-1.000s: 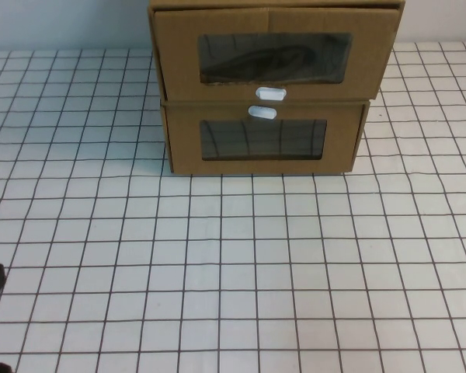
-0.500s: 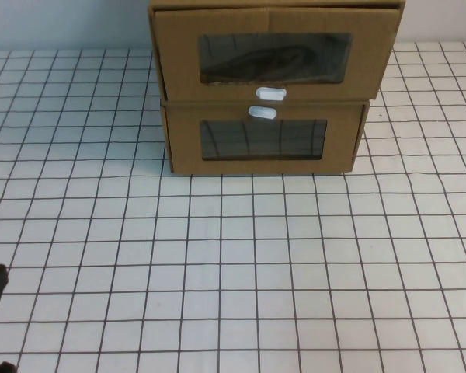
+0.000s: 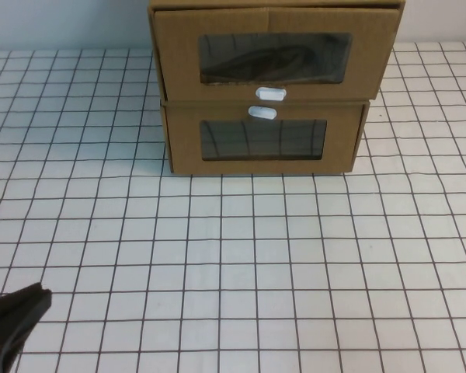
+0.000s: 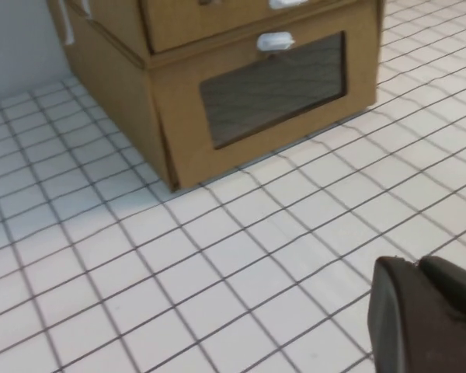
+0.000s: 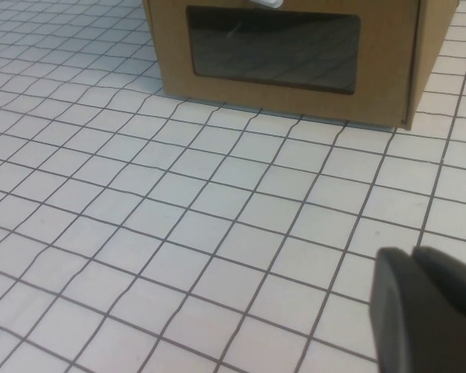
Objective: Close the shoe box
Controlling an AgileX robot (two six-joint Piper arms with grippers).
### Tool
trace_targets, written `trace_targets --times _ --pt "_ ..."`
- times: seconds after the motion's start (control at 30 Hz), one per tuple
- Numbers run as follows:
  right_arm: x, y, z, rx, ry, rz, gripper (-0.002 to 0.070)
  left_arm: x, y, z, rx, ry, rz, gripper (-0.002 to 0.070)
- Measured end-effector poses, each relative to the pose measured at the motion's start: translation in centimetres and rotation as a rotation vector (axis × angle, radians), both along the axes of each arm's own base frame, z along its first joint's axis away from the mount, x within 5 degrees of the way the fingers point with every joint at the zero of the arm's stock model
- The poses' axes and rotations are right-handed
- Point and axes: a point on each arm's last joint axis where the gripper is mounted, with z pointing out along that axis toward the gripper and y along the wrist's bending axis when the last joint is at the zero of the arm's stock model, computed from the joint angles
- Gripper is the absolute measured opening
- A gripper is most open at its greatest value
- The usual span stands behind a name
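Note:
The shoe box (image 3: 272, 31) is the upper of two stacked cardboard boxes at the table's far middle. It has a clear window with a dark shoe behind it, and a white pull tab (image 3: 270, 94) at its front's lower edge. Its front stands a little forward of the box beneath. It also shows in the left wrist view (image 4: 202, 23). My left gripper (image 3: 15, 315) is at the near left corner, far from the boxes, with fingers together and empty; it also shows in the left wrist view (image 4: 414, 264). My right gripper (image 5: 413, 253) shows only in its wrist view, shut and empty, low over the table.
The like lower box (image 3: 264, 144) has its white tab (image 3: 262, 113) at its front's upper edge; it also shows in the left wrist view (image 4: 272, 93) and the right wrist view (image 5: 295, 47). The white gridded table (image 3: 241, 256) stretches between the boxes and me.
My left gripper has moved right into the high view's near left corner. The boxes have not moved.

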Motion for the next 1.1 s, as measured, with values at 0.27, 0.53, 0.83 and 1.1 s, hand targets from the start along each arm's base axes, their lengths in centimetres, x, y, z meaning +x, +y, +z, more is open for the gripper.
trace_targets --times 0.27,0.53,0.83,1.1 --pt "0.0 0.0 0.0 0.000 0.000 0.000 -0.0015 0.6 1.0 -0.2 0.077 -0.047 0.116 -0.0002" --pt "0.0 0.0 0.0 -0.001 0.001 0.000 -0.0015 0.0 2.5 -2.3 0.040 -0.134 0.276 -0.0003" --pt "0.0 0.0 0.0 -0.001 0.001 0.000 -0.0015 -1.3 3.4 -8.4 -0.011 -0.140 0.390 -0.0002" --pt "0.0 0.0 0.0 -0.002 0.003 0.000 -0.0015 -1.6 3.7 -10.0 0.053 -0.005 0.424 -0.0003"
